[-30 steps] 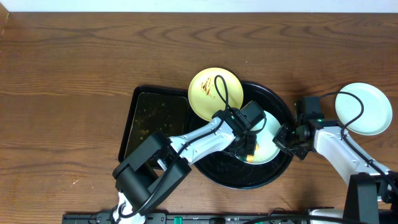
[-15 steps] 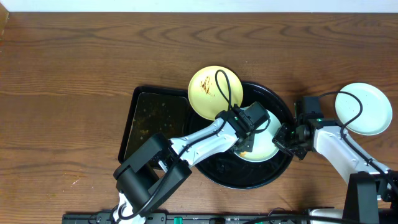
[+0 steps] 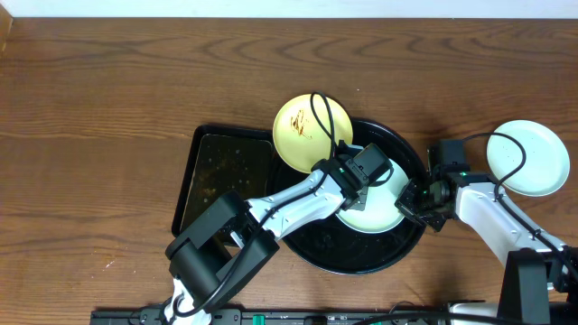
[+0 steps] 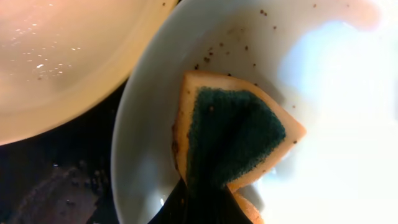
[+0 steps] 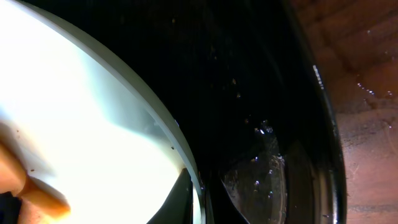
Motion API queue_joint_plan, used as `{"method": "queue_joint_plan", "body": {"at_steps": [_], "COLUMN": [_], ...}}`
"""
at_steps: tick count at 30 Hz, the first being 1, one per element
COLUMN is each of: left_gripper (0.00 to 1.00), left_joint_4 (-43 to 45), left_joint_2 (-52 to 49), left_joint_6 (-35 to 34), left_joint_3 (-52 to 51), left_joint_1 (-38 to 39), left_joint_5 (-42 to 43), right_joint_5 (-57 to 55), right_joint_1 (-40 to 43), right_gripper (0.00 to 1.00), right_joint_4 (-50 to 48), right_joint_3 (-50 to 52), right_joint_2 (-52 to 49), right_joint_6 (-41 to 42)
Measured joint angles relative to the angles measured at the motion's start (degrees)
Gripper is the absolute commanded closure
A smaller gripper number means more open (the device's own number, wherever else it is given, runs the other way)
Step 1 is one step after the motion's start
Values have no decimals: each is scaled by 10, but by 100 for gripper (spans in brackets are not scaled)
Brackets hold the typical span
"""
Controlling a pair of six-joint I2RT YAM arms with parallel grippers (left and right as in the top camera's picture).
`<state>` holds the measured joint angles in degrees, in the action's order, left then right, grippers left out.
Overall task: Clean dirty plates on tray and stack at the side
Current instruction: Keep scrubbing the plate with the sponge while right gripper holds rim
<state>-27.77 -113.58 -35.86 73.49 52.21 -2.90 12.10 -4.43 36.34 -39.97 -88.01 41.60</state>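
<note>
A pale mint plate (image 3: 379,212) lies in the round black tray (image 3: 348,255). My left gripper (image 3: 358,190) is shut on a yellow sponge with a green pad (image 4: 231,134), pressed on this plate's speckled surface (image 4: 329,93) near its far-left rim. My right gripper (image 3: 409,200) is shut on the plate's right rim (image 5: 186,158), one finger on each side of the edge (image 5: 196,200). A pale yellow plate (image 3: 305,134) with brown smears rests over the tray's far-left rim; it also shows in the left wrist view (image 4: 56,56). A second mint plate (image 3: 535,159) sits on the table at the right.
A smaller rectangular black tray (image 3: 221,176) lies left of the round tray, touching it. The wet tray floor and raised rim (image 5: 311,124) show in the right wrist view, with wooden table (image 5: 367,93) beyond. Cables loop over the yellow plate and the right plate.
My left gripper has dragged the sponge from the near side of the mint plate up toward its far-left part. The right gripper has stayed on the rim.
</note>
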Motion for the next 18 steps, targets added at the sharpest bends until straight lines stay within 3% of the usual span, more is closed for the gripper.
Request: {"method": "queue_joint_plan", "body": {"at_steps": [6,13,18], "left_gripper": [93,93,92], "left_joint_4": [0,0,-35], "left_joint_2": [0,0,0], "left_joint_6": [19,75,98], "left_joint_3": [10,12,42], "left_joint_1": [20,26,25], "left_joint_5": [-32,-151,-152], "right_joint_5": [0,0,0], "right_joint_1": [0,0,0], "right_gripper": [99,99,99], "right_joint_4": [1,2,2], "right_joint_3": [0,-1,-1], "right_joint_2": [0,0,-1], "right_joint_6": [-1,-2,-2]}}
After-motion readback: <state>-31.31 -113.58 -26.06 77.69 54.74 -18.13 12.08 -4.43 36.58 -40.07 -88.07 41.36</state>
